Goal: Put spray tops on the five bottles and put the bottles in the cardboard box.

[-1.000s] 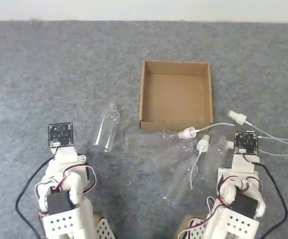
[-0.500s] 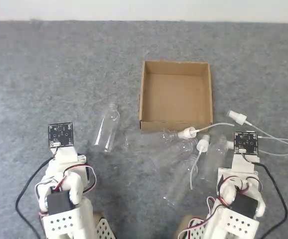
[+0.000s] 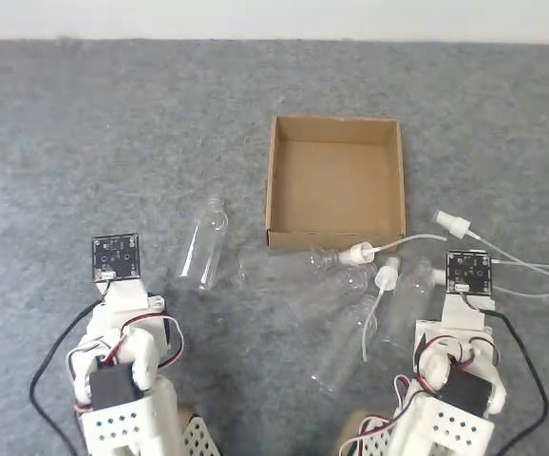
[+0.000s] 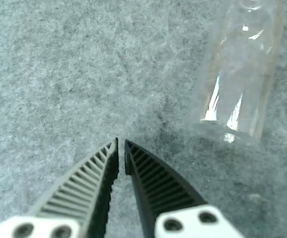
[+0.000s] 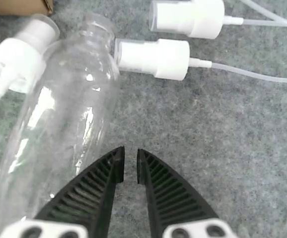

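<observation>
Nearest the arm bases, left gripper [image 4: 121, 144] and right gripper [image 5: 130, 151] hang closed and empty over grey carpet [image 3: 113, 123]. Beyond, uncapped clear bottles [image 3: 204, 242] and loose spray tops [image 3: 357, 253] lie flat. Farthest, just behind them, sits the cardboard box [image 3: 271, 180].

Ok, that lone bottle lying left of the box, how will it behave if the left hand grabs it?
The bottle lies on its side, round-bodied, so a nudge would probably roll it. It looks clear and empty, so likely light. Its glossy wall may slip in the left hand.
</observation>
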